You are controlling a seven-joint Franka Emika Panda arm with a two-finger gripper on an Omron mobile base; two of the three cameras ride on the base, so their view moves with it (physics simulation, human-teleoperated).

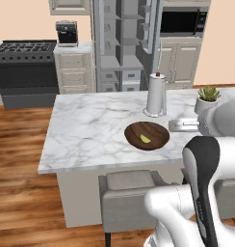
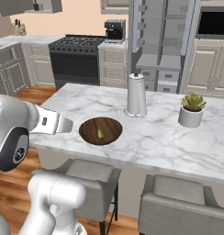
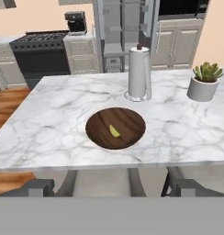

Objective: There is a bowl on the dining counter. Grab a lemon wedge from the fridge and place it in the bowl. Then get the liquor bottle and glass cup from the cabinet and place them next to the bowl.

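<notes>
Gripper (image 2: pixel 68 125) pulled back at the near edge of the counter (image 1: pixel 85 130), short of the bowl (image 1: pixel 147 135); fingers spread wide, apparently empty. Lemon wedge (image 3: pixel 114 131) lying inside the bowl, slightly off centre. First step judged done. Fridge (image 1: pixel 124 43) standing open beyond the counter, shelves showing. Bottle and cup not spotted. Next in hand, by judgement: fetching bottle and cup, which calls for driving away from the counter to the cabinet and opening it. Paper-towel roll (image 1: pixel 156 94) just behind the bowl and plant pot (image 2: pixel 191 115) to one side, leaving bare marble beside the bowl for both.
</notes>
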